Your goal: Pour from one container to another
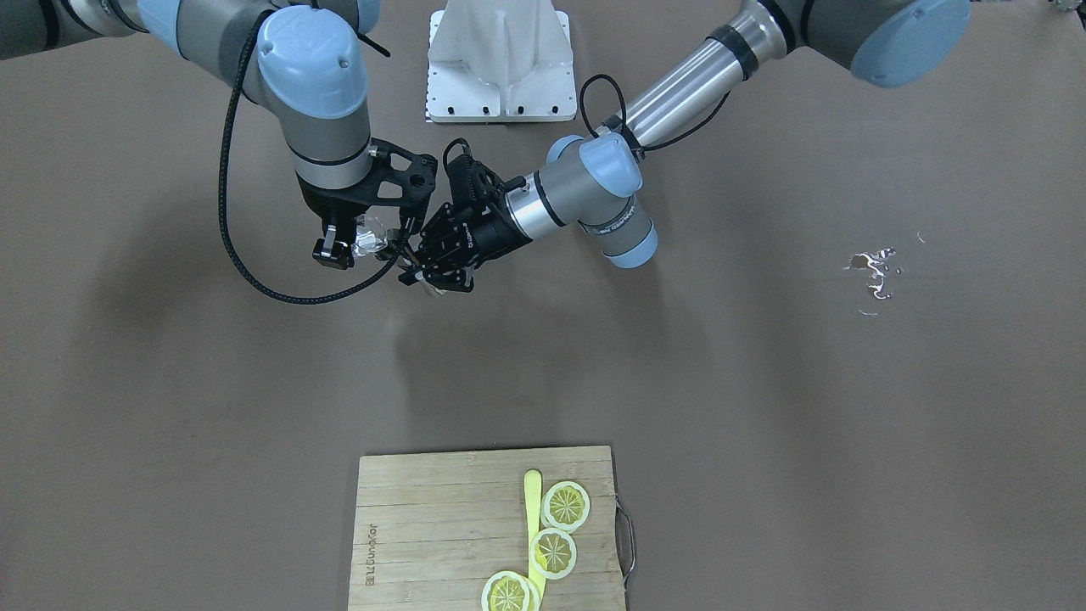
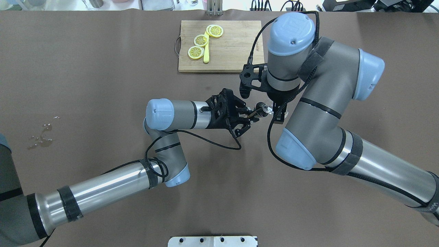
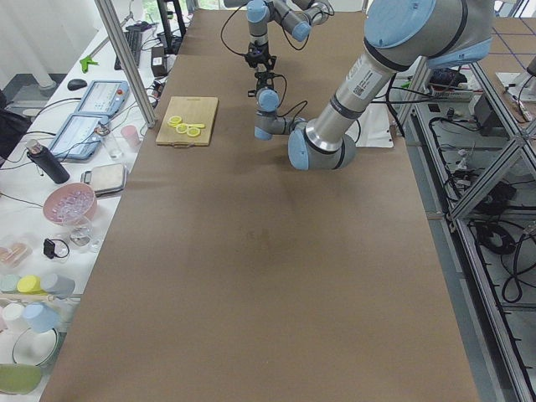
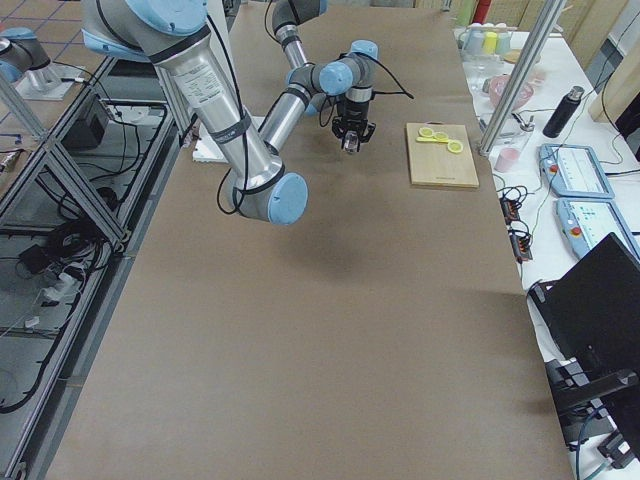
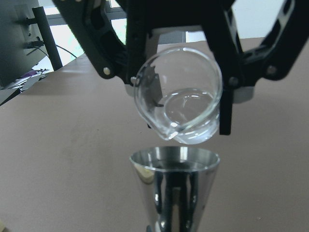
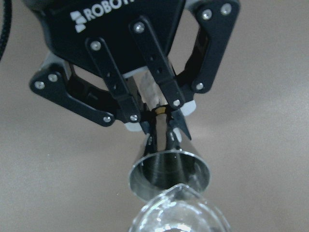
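My right gripper (image 1: 346, 246) is shut on a small clear glass (image 5: 178, 104), which it holds tilted with the mouth low. Right under the glass's lip is a cone-shaped steel cup (image 5: 175, 188), upright in the air. My left gripper (image 6: 161, 133) is shut on the steel cup (image 6: 169, 174) at its narrow lower end. A little clear liquid seems to lie along the low side of the glass. Overhead, the glass (image 2: 264, 109) and steel cup (image 2: 254, 113) meet between the two grippers, above mid-table.
A wooden cutting board (image 2: 236, 51) with three lemon slices (image 2: 201, 40) and a yellow knife (image 2: 206, 55) lies at the table's far side. A small spill (image 2: 41, 137) wets the table at my left. A white mounting plate (image 1: 499, 59) sits at the robot's base.
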